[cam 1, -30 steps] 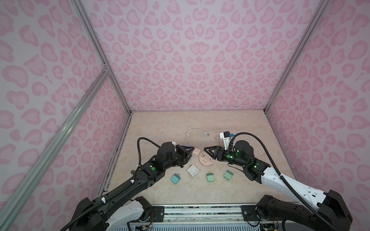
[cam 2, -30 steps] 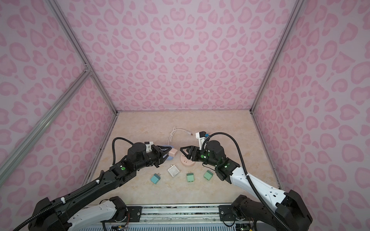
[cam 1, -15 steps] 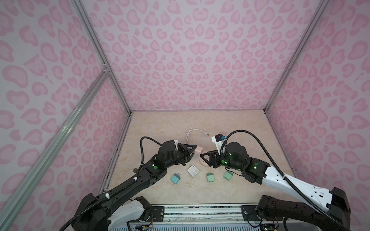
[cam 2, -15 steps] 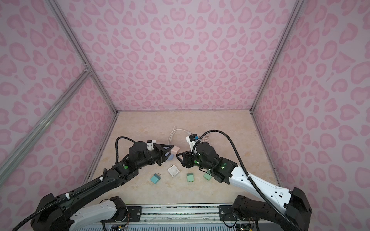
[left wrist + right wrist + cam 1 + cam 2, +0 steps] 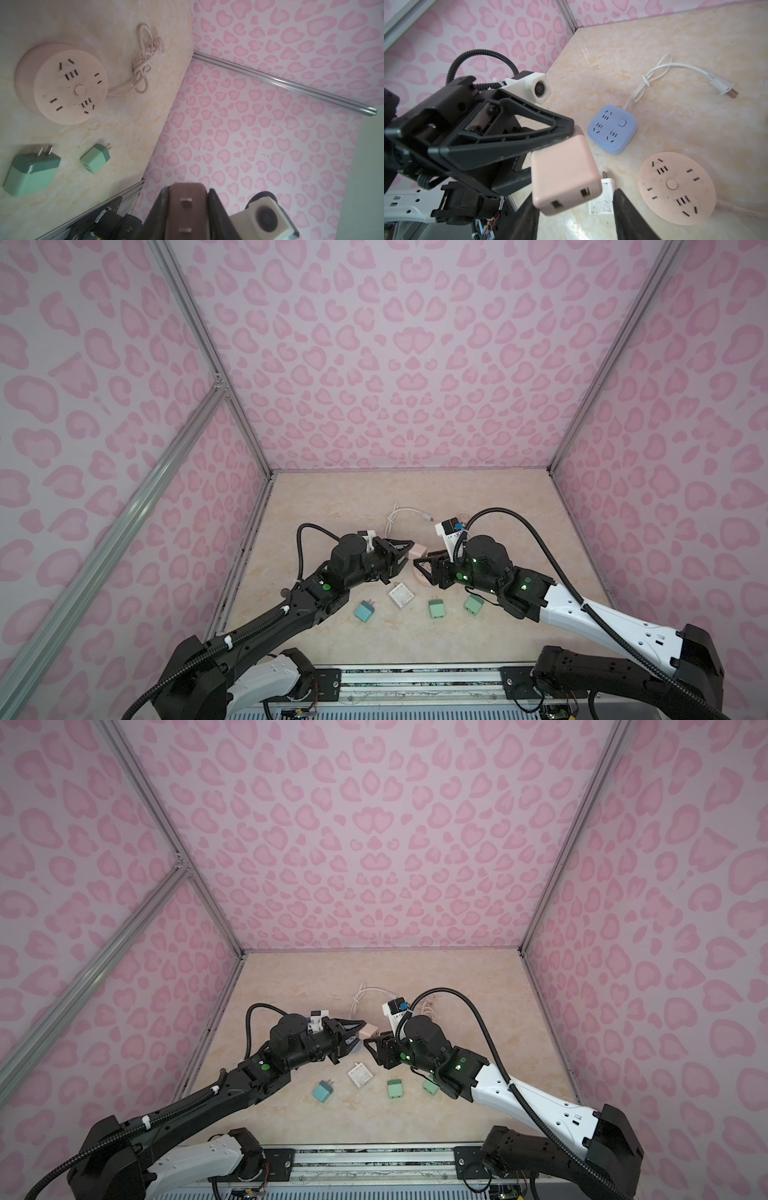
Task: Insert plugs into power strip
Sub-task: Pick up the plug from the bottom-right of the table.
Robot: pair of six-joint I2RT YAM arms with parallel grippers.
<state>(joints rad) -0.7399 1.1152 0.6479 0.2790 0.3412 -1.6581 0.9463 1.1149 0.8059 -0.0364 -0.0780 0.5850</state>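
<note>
Plug (image 5: 564, 172), pinkish-tan, now nearer right fingers (image 5: 627, 216).

We logged a beige marbled tabletop (image 5: 374, 497) carrying a round pink power strip (image 5: 68, 87), a blue square power strip (image 5: 612, 129) with knotted white cord (image 5: 399, 516), and a front row: teal plug (image 5: 365, 610), white square plug (image 5: 401, 596), mint plug (image 5: 436, 608), second mint plug (image 5: 473, 605), all apart.

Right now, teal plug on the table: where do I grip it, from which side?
Grip the teal plug across its body's side faces, from above. It lies flat, prongs pointing toward the back wall, so they stay free.
</note>
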